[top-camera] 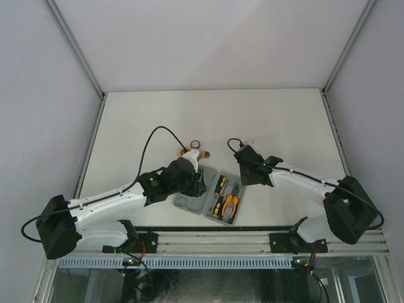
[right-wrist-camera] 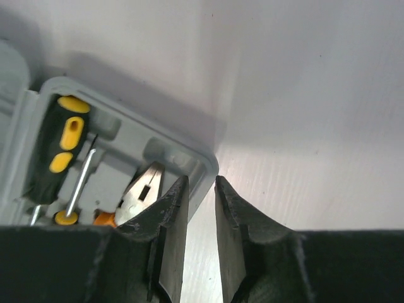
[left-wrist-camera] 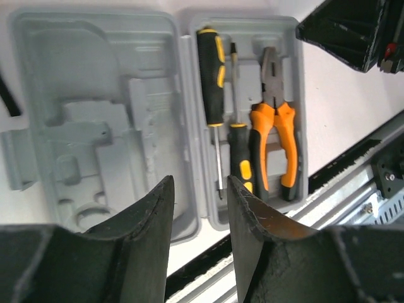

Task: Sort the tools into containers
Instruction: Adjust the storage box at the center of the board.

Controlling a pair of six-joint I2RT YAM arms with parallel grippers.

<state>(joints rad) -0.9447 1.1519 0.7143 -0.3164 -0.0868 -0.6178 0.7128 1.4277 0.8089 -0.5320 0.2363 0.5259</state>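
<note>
Both reach inward over open flat grey plastic hinged tool case (left-wrist-camera: 95,38): left gripper (left-wrist-camera: 199,183) apart, empty, above hinge; right gripper (right-wrist-camera: 201,180) narrowly apart at corner by orange-handled pliers (left-wrist-camera: 260,145).

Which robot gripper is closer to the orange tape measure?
Left. The left gripper hovers over the case's empty half, just on the near side of the tape measure. The right gripper is over the case's far right corner, farther off to the side.
</note>
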